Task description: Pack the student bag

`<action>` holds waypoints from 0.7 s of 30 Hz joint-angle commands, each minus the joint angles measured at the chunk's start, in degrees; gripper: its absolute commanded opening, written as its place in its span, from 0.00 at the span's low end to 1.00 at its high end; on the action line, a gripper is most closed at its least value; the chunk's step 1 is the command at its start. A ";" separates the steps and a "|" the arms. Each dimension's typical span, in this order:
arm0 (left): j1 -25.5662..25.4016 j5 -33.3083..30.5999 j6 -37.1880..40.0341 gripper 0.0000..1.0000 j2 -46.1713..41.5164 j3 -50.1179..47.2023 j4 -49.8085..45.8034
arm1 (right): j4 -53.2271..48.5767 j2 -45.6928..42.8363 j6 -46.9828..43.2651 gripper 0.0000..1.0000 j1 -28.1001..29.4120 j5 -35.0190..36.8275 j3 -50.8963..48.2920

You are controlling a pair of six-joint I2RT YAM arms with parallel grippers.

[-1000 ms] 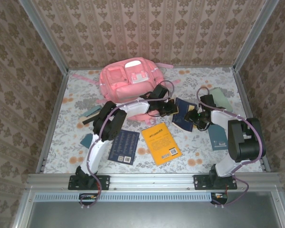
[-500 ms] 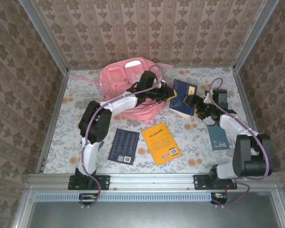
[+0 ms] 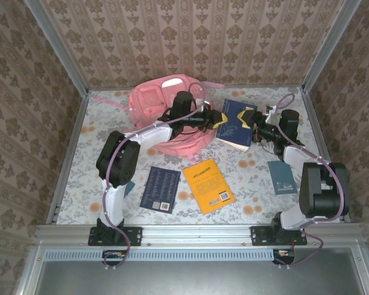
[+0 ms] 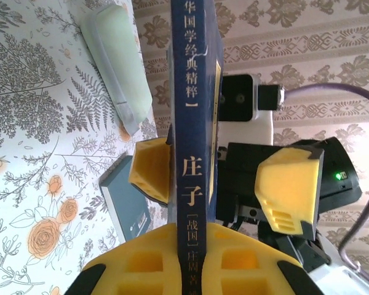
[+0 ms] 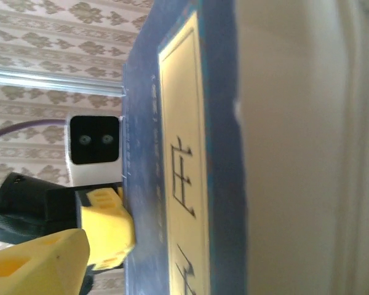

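The left gripper (image 3: 220, 118) is clamping the book (image 3: 237, 126) by its near end, both yellow fingers (image 4: 141, 267) pressing on the covers with the spine running up between them. At the book's far end the right gripper (image 3: 251, 117) is standing with its jaws spread wide. One pad (image 4: 151, 169) is touching or almost touching a cover and the other is hanging well apart, so it is gripping nothing.

This is looking like a hand-over, with the left arm carrying the book alone. To do it well, the right jaws should be closing on the book before the left gripper is opening, or the book may be falling. The hold is sitting near one edge, so a slow swing is looking wise. The bag (image 3: 157, 104) is lying just left of the left fingers, under that arm's forearm. Whether its mouth is gaping I cannot tell, and that is deciding the angle of entry.

Below the fingers, the table (image 3: 86, 141) is wearing a floral cloth. A pouch (image 4: 120, 61) and a teal booklet (image 3: 281, 177) are lying near the right jaws. A yellow book (image 3: 209, 184) and a dark booklet (image 3: 161, 189) are resting nearer the arm bases. Patterned wallpaper (image 3: 190, 43) is closing in three sides, with metal posts (image 3: 57, 46) at the corners.
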 commanded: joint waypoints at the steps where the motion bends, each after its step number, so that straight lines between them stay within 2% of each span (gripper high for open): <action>1: 0.95 3.81 -0.53 0.00 -3.50 -1.00 4.47 | 13.03 0.91 8.29 0.72 0.01 -5.62 -0.37; 3: 1.34 4.56 0.10 0.00 -3.50 -0.93 3.93 | 13.34 0.31 8.72 0.51 0.01 -5.72 -0.48; 5: 1.69 4.85 1.79 0.00 -3.61 -1.10 2.17 | 12.35 -0.67 8.49 0.22 -0.03 -5.51 -0.41; 7: 2.08 4.69 4.43 0.00 -3.90 -1.23 -0.91 | 9.23 -1.89 6.81 0.01 0.15 -5.28 -0.14; 9: 2.33 4.45 7.89 0.00 -4.27 -0.92 -4.91 | 4.95 -3.20 4.22 0.00 0.18 -5.15 0.32; 11: 2.76 3.40 13.14 0.11 -5.16 -0.01 -11.96 | 0.68 -4.83 1.46 0.00 0.25 -4.82 0.62; 14: 4.05 -0.96 24.72 0.34 -6.67 2.69 -26.46 | -7.32 -7.34 -3.53 0.00 0.27 -2.59 0.85; 17: 5.37 -9.81 37.47 0.41 -7.62 6.76 -42.94 | -13.98 -11.20 -7.78 0.00 0.27 0.90 0.56; 21: 7.07 -24.54 48.10 0.42 -7.98 9.73 -55.43 | -15.66 -13.68 -8.65 0.00 0.31 3.56 -1.12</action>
